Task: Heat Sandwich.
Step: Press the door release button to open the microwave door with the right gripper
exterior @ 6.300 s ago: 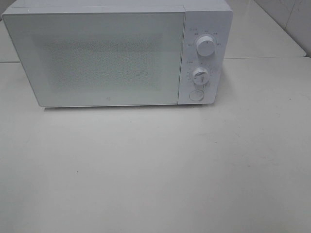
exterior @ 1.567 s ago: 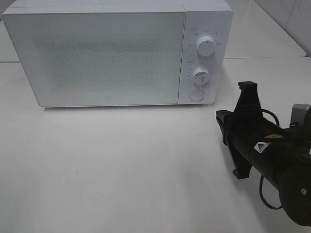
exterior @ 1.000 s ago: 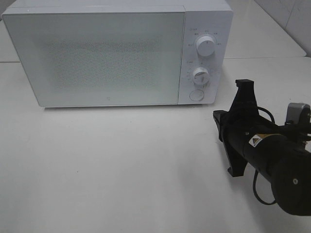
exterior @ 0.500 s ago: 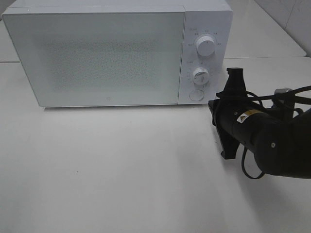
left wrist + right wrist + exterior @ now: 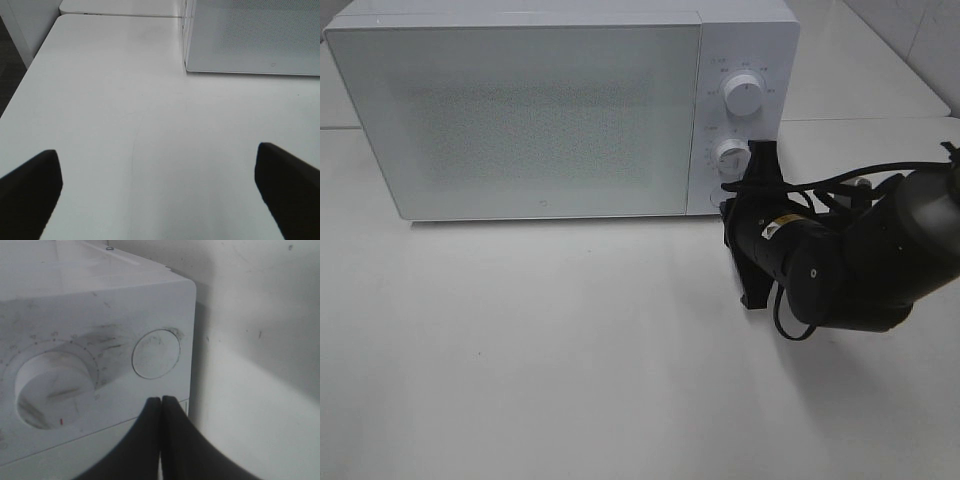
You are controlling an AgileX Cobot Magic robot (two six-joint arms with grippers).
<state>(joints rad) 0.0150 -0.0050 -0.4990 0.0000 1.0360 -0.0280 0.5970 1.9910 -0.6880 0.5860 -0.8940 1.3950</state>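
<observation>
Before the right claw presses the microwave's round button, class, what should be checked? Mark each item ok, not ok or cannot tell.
1. Right claw shut to a single tip: ok.
2. Tip close to the round button: ok.
3. Tip touching the button: cannot tell.
4. Microwave door closed: ok.
5. Left claw open, over the table: ok.
6. Sandwich ready: cannot tell, none in view.

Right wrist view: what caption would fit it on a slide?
Shut right gripper aimed at the round button beside a dial on the microwave.
</observation>
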